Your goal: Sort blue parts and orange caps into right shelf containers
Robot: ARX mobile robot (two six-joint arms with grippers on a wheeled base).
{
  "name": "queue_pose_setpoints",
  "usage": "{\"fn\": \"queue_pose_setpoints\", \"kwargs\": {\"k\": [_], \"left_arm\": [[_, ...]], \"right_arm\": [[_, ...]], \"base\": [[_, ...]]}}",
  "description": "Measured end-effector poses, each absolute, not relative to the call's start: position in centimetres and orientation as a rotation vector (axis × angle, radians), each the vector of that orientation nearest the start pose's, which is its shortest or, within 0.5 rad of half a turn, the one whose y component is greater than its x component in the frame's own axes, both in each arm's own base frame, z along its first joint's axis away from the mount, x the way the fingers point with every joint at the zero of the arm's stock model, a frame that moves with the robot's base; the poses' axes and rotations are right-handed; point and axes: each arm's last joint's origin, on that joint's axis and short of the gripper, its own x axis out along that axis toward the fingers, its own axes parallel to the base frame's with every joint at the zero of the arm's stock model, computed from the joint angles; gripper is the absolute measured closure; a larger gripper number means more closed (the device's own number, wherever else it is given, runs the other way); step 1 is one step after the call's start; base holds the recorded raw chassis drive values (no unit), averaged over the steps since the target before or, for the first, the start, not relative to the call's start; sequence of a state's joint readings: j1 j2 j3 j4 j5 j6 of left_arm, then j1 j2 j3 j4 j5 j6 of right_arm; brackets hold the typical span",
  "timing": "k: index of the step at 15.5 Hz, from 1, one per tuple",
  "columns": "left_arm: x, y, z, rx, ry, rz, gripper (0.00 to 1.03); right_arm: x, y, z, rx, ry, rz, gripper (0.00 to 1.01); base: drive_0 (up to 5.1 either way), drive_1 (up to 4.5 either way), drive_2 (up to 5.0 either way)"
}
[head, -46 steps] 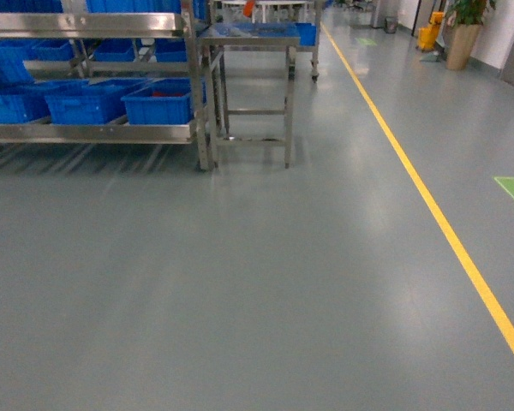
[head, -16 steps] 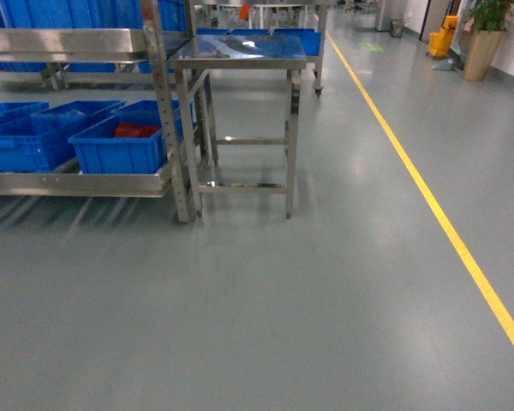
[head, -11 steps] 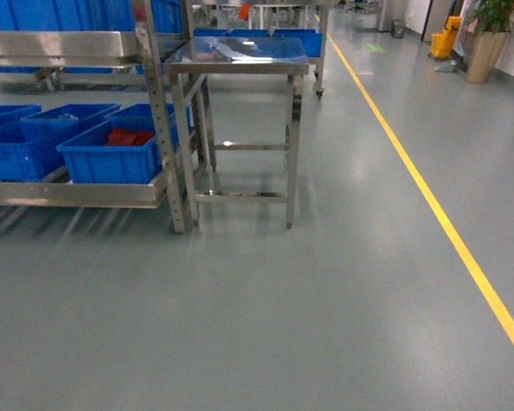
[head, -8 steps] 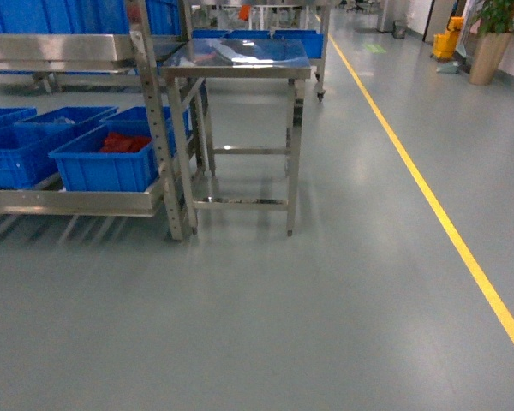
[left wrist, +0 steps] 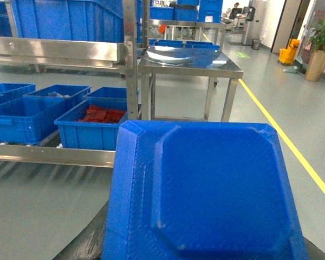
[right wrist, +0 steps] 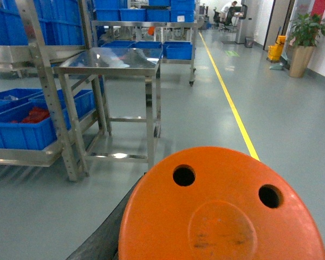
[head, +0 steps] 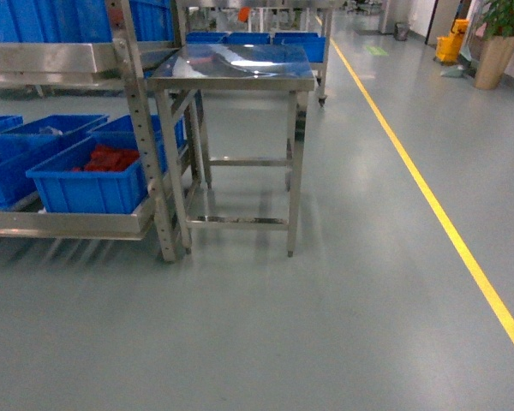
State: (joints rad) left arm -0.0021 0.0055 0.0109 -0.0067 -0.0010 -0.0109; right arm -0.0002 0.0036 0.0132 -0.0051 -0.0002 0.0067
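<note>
Head view: you see blue crate (head: 86,178) with red pieces (head: 103,158) on low shelf of steel rack (head: 141,128), left; steel table (head: 231,68) just beside rack; yellow floor line (head: 428,197) on right (no grippers here).

Left wrist view: blue part (left wrist: 203,189) fills foreground; jaws hidden, state unclear.

Right wrist view: orange cap (right wrist: 222,211), two holes, fills foreground; jaws hidden, can't tell.

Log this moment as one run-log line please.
phase: approaching shelf | left wrist view: blue part | right wrist view: orange cap | ahead: steel table, blue crate | claws: unseen
</note>
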Motion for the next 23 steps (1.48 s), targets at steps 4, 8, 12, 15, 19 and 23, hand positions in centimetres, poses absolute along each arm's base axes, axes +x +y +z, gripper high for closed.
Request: {"fn": "queue_pose_setpoints", "kwargs": {"k": [4, 8, 12, 15, 19, 23], "left_arm": [[9.74, -0.02, 16.63, -0.010, 0.000, -0.002, 0.61], [9.74, -0.02, 16.61, -0.011, 0.002, -0.002, 0.61], [9.74, -0.02, 16.62, -0.011, 0.001, -0.002, 0.61], [9.74, -0.02, 16.61, -0.011, 0.001, -0.002, 0.61], [9.74, -0.02, 16.60, -0.011, 0.002, -0.002, 0.61], [9.74, -0.02, 16.61, -0.011, 0.002, -0.002, 0.61]], "right_arm": [[9.71, 0.00, 16.72, 0.007, -0.004, 0.000, 0.58], [9.71, 0.00, 16.69, 0.007, -0.001, 0.000, 0.58], [9.71, 0.00, 16.70, 0.007, -0.002, 0.000, 0.58], [9.72, 0.00, 16.70, 0.007, -0.002, 0.000, 0.58], [9.71, 0.00, 16.71, 0.007, -0.003, 0.000, 0.58], [9.71, 0.00, 16.70, 0.007, -0.002, 0.000, 0.58]], "base": [[-0.1, 4.18, -4.3], [0.0, 4.20, -4.3], [-0.1, 4.16, -4.3], [0.0, 4.23, -4.3], [0.0, 4.25, -4.3], [0.0, 4.27, -4.3]]}}
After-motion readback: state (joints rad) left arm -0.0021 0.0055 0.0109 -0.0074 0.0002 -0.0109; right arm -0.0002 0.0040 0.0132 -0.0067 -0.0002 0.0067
